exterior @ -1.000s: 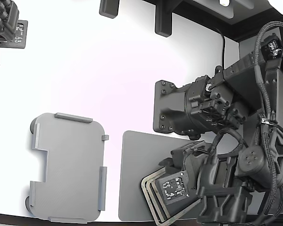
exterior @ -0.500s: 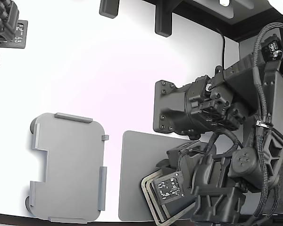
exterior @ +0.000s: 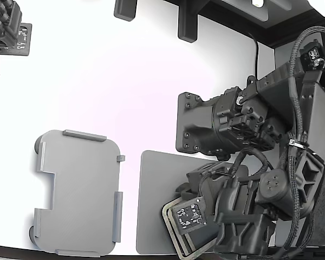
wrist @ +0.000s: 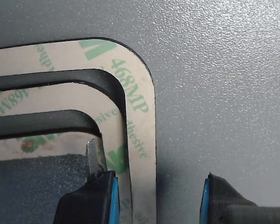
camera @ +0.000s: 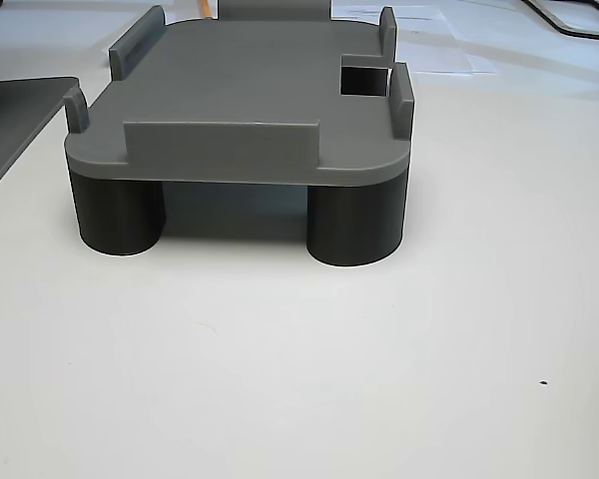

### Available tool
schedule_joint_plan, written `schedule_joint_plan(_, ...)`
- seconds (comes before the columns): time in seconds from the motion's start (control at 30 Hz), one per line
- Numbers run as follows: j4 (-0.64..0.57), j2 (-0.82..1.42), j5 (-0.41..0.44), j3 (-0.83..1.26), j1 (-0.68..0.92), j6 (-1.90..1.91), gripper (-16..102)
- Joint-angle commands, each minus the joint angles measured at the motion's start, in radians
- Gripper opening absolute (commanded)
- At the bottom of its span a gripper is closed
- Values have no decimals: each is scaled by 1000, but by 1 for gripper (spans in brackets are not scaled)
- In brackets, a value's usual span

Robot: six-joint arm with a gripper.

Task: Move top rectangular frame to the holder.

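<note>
The jaws stand spread, one blue-edged finger (wrist: 95,196) inside the frame opening and the other outside on the mat, so the gripper (wrist: 156,198) straddles a side of the top rectangular frame (wrist: 142,140) without pinching it. The frame lies on a fanned stack of frames (exterior: 172,226) on the dark grey mat (exterior: 154,195). The holder (exterior: 78,189) sits bare, well apart at the exterior view's left.

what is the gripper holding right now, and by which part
Nothing yet: the gripper is open, straddling one side of the top beige rectangular frame near its rounded corner.
</note>
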Motion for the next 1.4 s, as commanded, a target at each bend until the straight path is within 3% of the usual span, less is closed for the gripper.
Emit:
schedule_joint_plan(0.0, -6, 11, 2, -17, -17, -3, 72)
schedule_joint_plan(0.6, -26, 9, -3, 6, -18, 3, 60)
schedule_joint_plan(0.63, -26, 9, -5, 6, -18, 3, 56)
schedule_joint_plan(0.7, -25, 9, -5, 6, -18, 3, 31)
schedule_joint_plan(0.8, -21, 9, -6, 6, -18, 8, 18)
schedule_joint_plan(0.93, -21, 8, -8, 8, -18, 20, -10)
schedule_joint_plan(1.07, 6, 12, -8, -14, -18, 31, -11)
schedule_joint_plan(1.37, 187, 25, 8, -235, -43, 141, -11)
